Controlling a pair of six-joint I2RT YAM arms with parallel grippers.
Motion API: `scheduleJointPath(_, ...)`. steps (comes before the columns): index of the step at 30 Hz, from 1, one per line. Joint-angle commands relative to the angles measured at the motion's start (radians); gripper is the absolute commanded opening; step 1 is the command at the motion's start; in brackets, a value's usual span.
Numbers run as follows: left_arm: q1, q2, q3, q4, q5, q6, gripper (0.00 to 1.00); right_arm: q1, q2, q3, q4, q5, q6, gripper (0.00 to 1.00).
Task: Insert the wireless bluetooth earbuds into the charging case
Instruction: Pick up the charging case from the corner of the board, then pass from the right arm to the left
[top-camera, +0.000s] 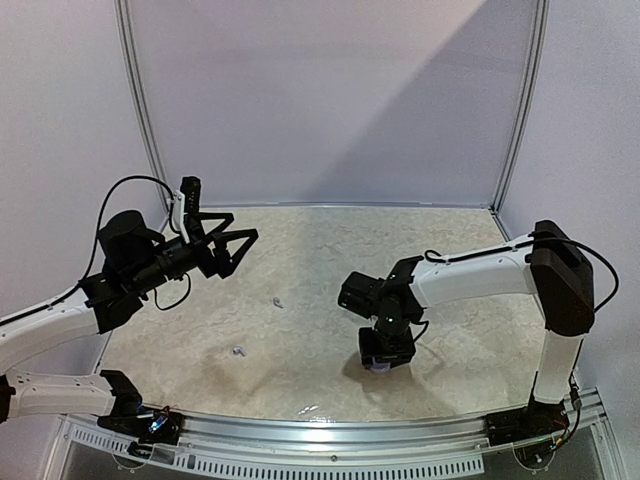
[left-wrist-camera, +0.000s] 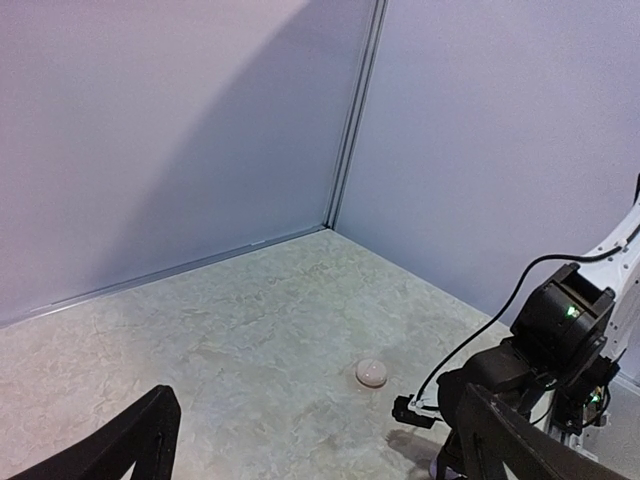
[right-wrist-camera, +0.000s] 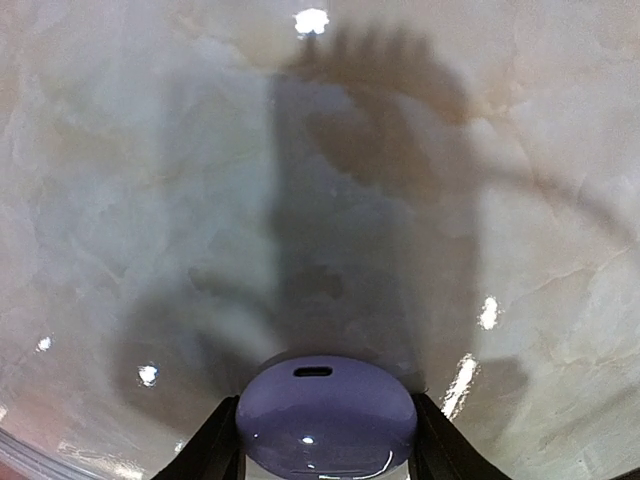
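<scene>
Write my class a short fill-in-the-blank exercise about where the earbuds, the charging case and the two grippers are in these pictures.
1. The right gripper has one finger on each side of the lavender ___.
2. ___ earbuds lie loose on the table, away from both grippers.
3. The left gripper hangs above the table with its jaws ___.

Missing words: charging case; two; open.

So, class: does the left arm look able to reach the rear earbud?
Probably yes: the rear earbud lies unobstructed on the table, the left gripper hovers near it with jaws open, and the right gripper is away at the charging case.
</scene>
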Motion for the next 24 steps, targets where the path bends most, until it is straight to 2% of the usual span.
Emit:
scheduleJointPath(1,0.013,-0.006,-0.015,-0.001,-0.003,0.008,0.99,0.01,-0.003,0.047,-0.001,0.097,-0.09,0.47)
scheduleJointPath(5,0.014,-0.005,-0.006,-0.011,0.018,0.003,0.98,0.03,-0.102,0.099,0.029,0.257,-0.232,0.48)
scheduleJointPath(7,0.018,-0.004,0.009,-0.016,0.056,0.005,0.93,0.059,-0.175,0.115,0.107,0.333,-0.366,0.48)
scheduleJointPath(12,0.019,0.008,0.067,0.005,0.34,0.023,0.87,0.132,-0.334,0.137,0.345,0.453,-0.751,0.46)
scheduleJointPath(16,0.023,0.039,0.132,-0.018,0.502,-0.016,0.86,0.175,-0.363,0.195,0.49,0.517,-1.011,0.44)
scheduleJointPath(20,0.029,0.064,0.217,-0.045,0.6,-0.07,0.87,0.228,-0.351,0.227,0.639,0.607,-1.336,0.42)
scheduleJointPath(24,0.026,0.072,0.277,-0.092,0.66,-0.055,0.87,0.257,-0.301,0.278,0.701,0.677,-1.542,0.42)
